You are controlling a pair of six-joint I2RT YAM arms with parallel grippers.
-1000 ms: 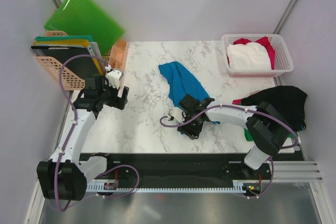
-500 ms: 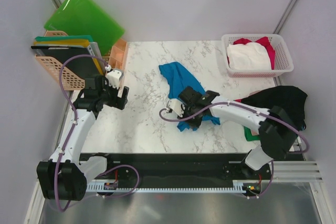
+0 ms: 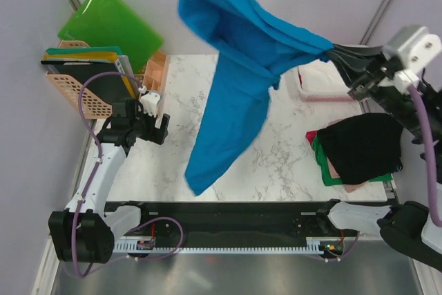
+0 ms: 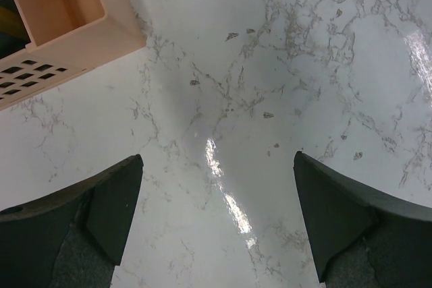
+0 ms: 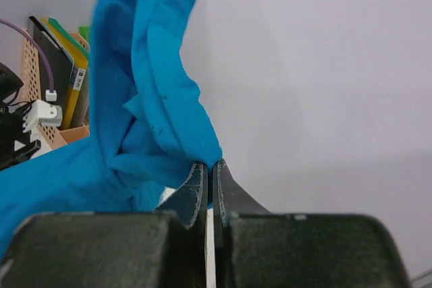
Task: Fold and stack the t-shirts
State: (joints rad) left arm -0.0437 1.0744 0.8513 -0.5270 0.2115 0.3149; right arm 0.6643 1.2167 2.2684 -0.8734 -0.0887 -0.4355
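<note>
A bright blue t-shirt (image 3: pixel 235 67) hangs high in the air, stretched across the top view from the upper middle down to the table's front. My right gripper (image 3: pixel 336 52) is raised at the upper right and shut on an edge of that shirt (image 5: pixel 155 126); in the right wrist view the fingertips (image 5: pixel 201 173) pinch the cloth. A folded black t-shirt (image 3: pixel 359 146) lies on a stack at the table's right edge, with green, red and pale pink cloth under it. My left gripper (image 3: pixel 153 121) hovers open over bare marble (image 4: pixel 223 99) at the left, holding nothing.
A pink lattice basket (image 3: pixel 314 91), partly hidden by the blue cloth, stands at the back right. An orange crate (image 3: pixel 76 91) with folders sits at the left, its corner (image 4: pixel 61 25) near my left gripper. A green plastic folder (image 3: pixel 107 22) leans on the back wall.
My right gripper shut on the blue t-shirt on the table and swung it up high to the right; the shirt now hangs in the air. The left arm stayed put.
</note>
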